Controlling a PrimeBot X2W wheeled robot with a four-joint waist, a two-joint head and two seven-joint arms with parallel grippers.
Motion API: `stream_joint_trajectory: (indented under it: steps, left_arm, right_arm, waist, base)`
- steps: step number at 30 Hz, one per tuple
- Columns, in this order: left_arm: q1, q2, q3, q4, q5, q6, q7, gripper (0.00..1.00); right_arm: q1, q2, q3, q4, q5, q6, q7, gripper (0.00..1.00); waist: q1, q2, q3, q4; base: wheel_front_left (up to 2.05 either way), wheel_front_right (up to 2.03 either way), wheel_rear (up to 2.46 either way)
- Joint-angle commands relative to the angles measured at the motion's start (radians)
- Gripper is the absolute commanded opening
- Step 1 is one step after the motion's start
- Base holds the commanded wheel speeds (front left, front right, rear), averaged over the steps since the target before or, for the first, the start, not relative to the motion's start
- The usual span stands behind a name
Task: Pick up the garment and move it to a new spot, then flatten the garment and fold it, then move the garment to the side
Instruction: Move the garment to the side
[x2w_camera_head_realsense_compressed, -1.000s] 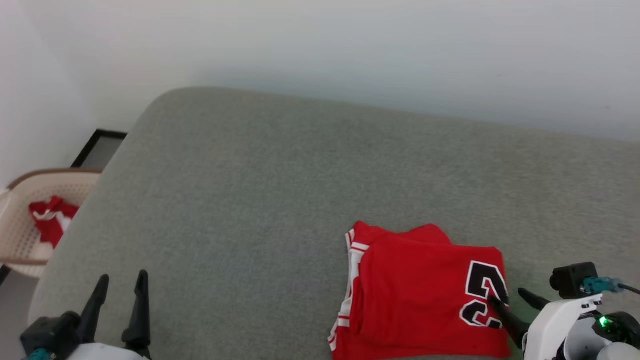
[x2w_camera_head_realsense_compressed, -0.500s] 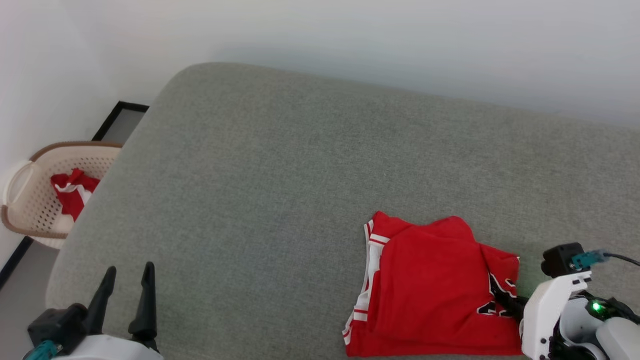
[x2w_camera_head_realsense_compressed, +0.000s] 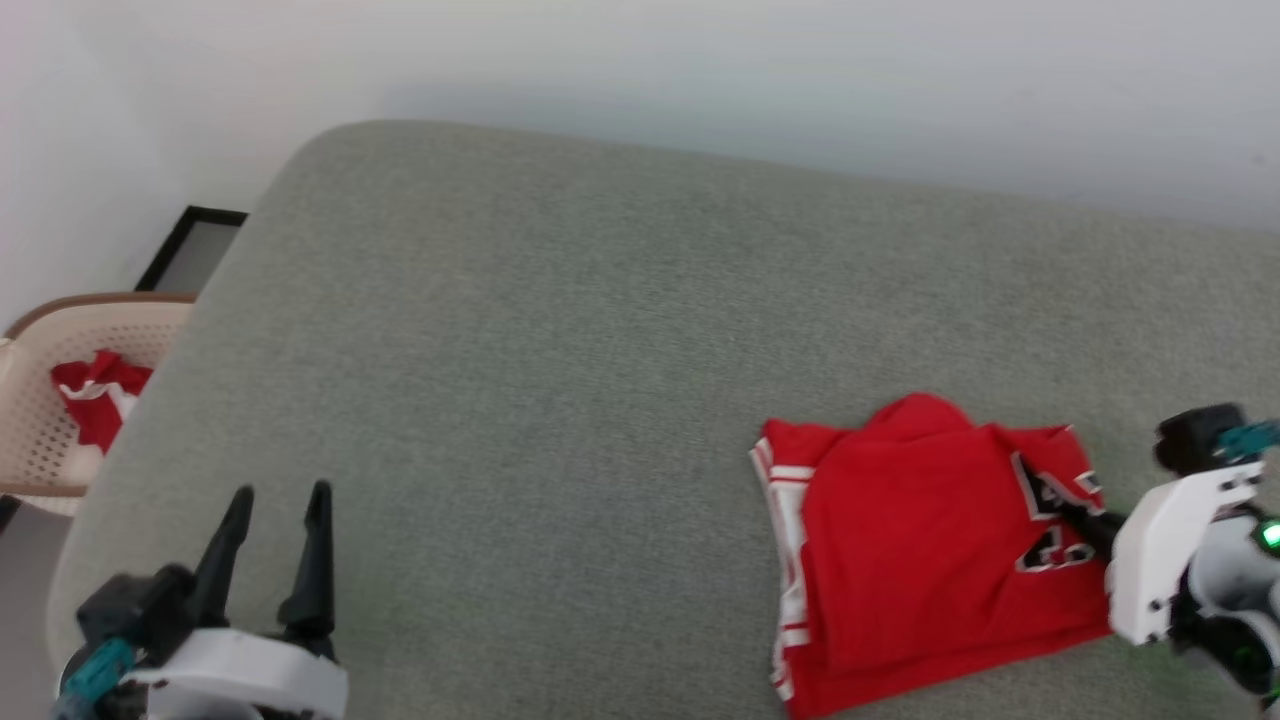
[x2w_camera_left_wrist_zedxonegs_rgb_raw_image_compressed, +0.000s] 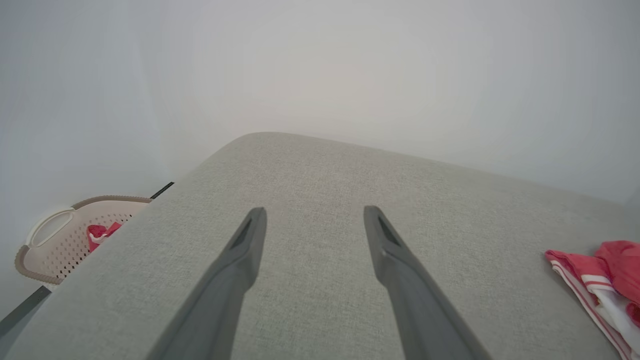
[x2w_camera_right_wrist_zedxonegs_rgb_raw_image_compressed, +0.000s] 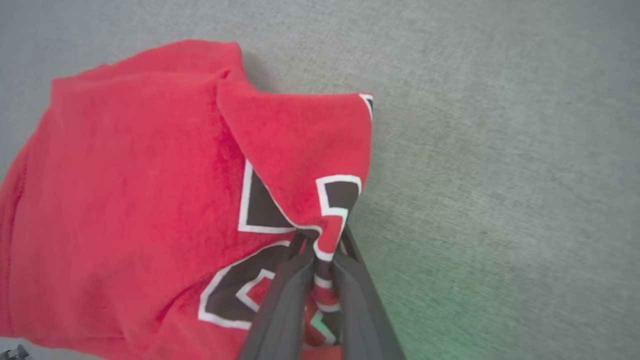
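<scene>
The garment (x2w_camera_head_realsense_compressed: 920, 540), a red jersey folded into a rough square with white striped trim on its left edge, lies on the grey cushion (x2w_camera_head_realsense_compressed: 560, 380) at the lower right. My right gripper (x2w_camera_head_realsense_compressed: 1075, 515) is shut on its right edge, at the black-and-white number. The right wrist view shows the garment (x2w_camera_right_wrist_zedxonegs_rgb_raw_image_compressed: 125, 190) lifted into a pinched fold between the fingers of my right gripper (x2w_camera_right_wrist_zedxonegs_rgb_raw_image_compressed: 320, 245). My left gripper (x2w_camera_head_realsense_compressed: 280, 495) hovers open over the cushion's front left, holding nothing. In the left wrist view the left gripper (x2w_camera_left_wrist_zedxonegs_rgb_raw_image_compressed: 314, 212) points across bare cushion, with the garment (x2w_camera_left_wrist_zedxonegs_rgb_raw_image_compressed: 600, 280) at the far right.
A beige perforated basket (x2w_camera_head_realsense_compressed: 40, 340) with a small red-and-white cloth (x2w_camera_head_realsense_compressed: 95, 400) stands on the floor left of the cushion, also seen as the basket (x2w_camera_left_wrist_zedxonegs_rgb_raw_image_compressed: 55, 235). A black-framed panel (x2w_camera_head_realsense_compressed: 190, 250) lies beyond it. A pale wall backs the cushion.
My right gripper has closed on the garment's right edge, bunching it up and drawing it to the right. The head camera has shifted. The left gripper stays open.
</scene>
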Motion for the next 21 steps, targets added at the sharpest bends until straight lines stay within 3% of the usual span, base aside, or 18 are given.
stream_joint_trajectory:
  steps: [1, 21]
  left_arm:
    - [-0.014, -0.003, -0.002, 0.0, 0.006, -0.005, -0.006, 1.0]
    - [-0.252, -0.024, -0.084, 0.066, 0.071, -0.068, -0.008, 1.0]
  right_arm:
    - [-0.009, -0.008, -0.009, -0.003, -0.007, -0.002, 0.001, 0.0]
    - [-0.18, -0.218, -0.104, 0.003, -0.137, -0.002, -0.022, 0.0]
  waist:
    - [0.0, -0.0001, 0.011, -0.014]
    - [0.0, -0.0001, 0.158, -0.215]
  base:
    - [0.0, 0.0, 0.0]
    - [0.0, 0.0, 0.0]
